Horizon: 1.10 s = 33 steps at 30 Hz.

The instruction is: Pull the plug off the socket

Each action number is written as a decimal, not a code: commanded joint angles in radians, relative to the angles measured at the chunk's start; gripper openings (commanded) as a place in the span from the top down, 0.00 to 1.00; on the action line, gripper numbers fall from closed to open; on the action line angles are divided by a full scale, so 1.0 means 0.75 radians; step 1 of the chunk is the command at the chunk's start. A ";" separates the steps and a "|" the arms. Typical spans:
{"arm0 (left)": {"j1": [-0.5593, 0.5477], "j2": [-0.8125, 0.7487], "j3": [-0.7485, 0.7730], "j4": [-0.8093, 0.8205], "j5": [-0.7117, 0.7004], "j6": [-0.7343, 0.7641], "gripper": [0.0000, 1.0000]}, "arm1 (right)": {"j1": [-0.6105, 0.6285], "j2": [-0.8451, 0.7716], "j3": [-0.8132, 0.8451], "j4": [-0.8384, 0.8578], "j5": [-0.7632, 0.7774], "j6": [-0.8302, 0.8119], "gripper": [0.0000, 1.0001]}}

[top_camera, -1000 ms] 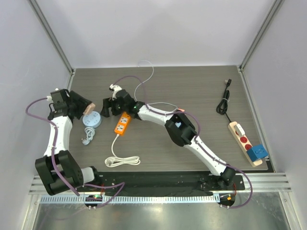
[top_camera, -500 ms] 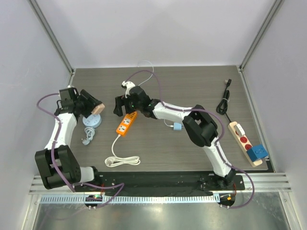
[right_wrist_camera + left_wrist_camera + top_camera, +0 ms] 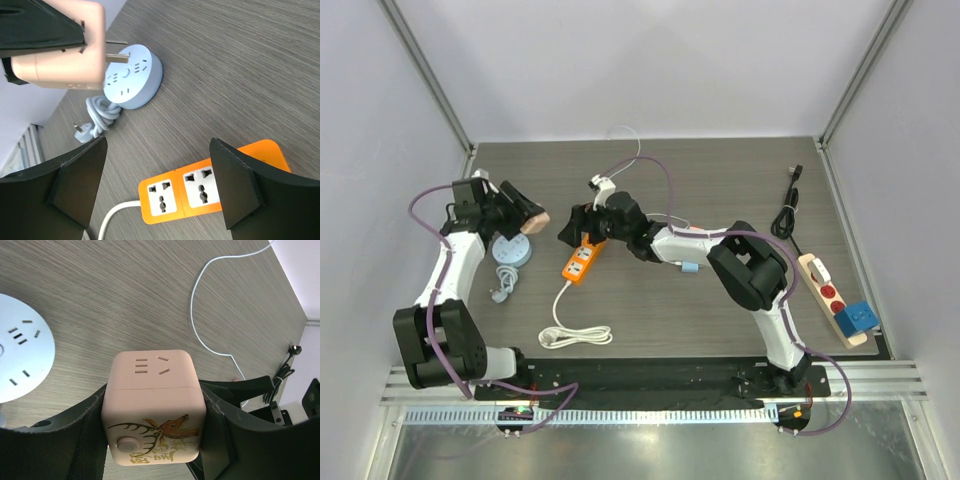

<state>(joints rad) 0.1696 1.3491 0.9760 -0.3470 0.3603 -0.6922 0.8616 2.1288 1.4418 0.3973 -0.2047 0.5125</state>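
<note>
The dark blue plug (image 3: 857, 317) sits plugged into the near end of the beige socket strip (image 3: 817, 275) at the far right of the table. Neither gripper is near it. My left gripper (image 3: 517, 213) is shut on a pink cube adapter (image 3: 152, 405), held in the air above the round light-blue socket (image 3: 510, 250). My right gripper (image 3: 576, 228) is open and empty, hovering over the orange strip (image 3: 210, 192). The right wrist view also shows the pink cube (image 3: 60, 45) with its prongs out.
The strip's black cord (image 3: 785, 205) lies coiled at the back right. A small light-blue cube (image 3: 690, 266) on a white cable lies mid-table under my right arm. The orange strip's white cord (image 3: 575, 335) coils at the front. Grey walls enclose the table.
My left gripper has moved right with the pink cube. My right gripper has shifted right over the orange strip, and its elbow has swung to the right.
</note>
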 commanded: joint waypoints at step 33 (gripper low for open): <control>-0.265 -0.007 -0.045 0.192 0.088 -0.445 1.00 | 0.054 -0.016 -0.133 0.585 0.105 0.274 0.37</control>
<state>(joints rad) 0.0391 1.4223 0.9680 -0.2790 0.3164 -0.9314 0.8806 2.1723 1.3609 0.8032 -0.1490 0.7547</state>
